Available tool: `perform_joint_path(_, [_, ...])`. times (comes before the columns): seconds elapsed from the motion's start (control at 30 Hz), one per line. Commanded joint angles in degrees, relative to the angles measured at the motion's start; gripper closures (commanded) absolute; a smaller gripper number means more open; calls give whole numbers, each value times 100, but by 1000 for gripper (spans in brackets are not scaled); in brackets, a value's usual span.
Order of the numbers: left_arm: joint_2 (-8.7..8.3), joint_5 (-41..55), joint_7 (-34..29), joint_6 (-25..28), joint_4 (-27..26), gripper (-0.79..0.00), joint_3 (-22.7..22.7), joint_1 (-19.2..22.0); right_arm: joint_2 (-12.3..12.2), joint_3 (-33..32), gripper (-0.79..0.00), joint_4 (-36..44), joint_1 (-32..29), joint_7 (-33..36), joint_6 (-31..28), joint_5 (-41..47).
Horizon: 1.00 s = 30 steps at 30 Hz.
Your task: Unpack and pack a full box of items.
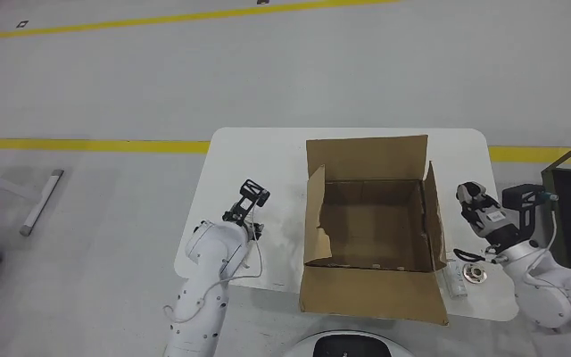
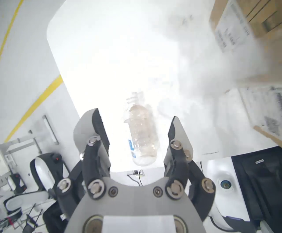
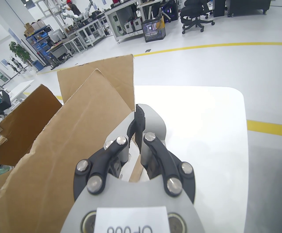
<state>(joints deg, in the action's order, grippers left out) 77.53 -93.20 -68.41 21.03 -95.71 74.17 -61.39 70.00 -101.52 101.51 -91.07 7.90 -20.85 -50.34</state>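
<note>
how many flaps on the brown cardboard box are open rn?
4 on the brown cardboard box: far flap, left flap and right flap stand up; near flap folds outward. None seem hidden.

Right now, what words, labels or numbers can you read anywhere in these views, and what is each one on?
On the cardboard box, white labels: lines of print, too blurred to read.
On the plastic bottle, a blue label: too small and blurred to read.
On the right gripper, a white sticker: upside down and cut off at the picture's edge, not readable whole.
Nothing can be quoted with confidence.
</note>
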Motion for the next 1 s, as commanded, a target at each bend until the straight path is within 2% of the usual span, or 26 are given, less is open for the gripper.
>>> perform_joint_path(0.0, [4,156,-321,-23,193,-785,42,63,-3,2,0,-8,-2,-4,1,4])
perform_joint_path(0.13, [33,833,-703,-105,521,-785,93,159,-7,41,0,-34,-4,-17,17,-14])
perform_joint_path(0.5, [33,833,-703,-105,521,-785,93,159,-23,115,0,-100,14,-35,20,-26])
perform_joint_path(0.57, [29,848,-546,-166,590,-785,98,107,-26,129,0,-101,17,-37,30,-43])
perform_joint_path(0.63, [35,993,-600,-489,815,-785,209,172,-29,127,0,-100,11,-57,33,-48])
perform_joint_path(0.97, [8,1050,-705,-519,2179,-785,264,916,-49,57,0,-169,-46,-111,17,9])
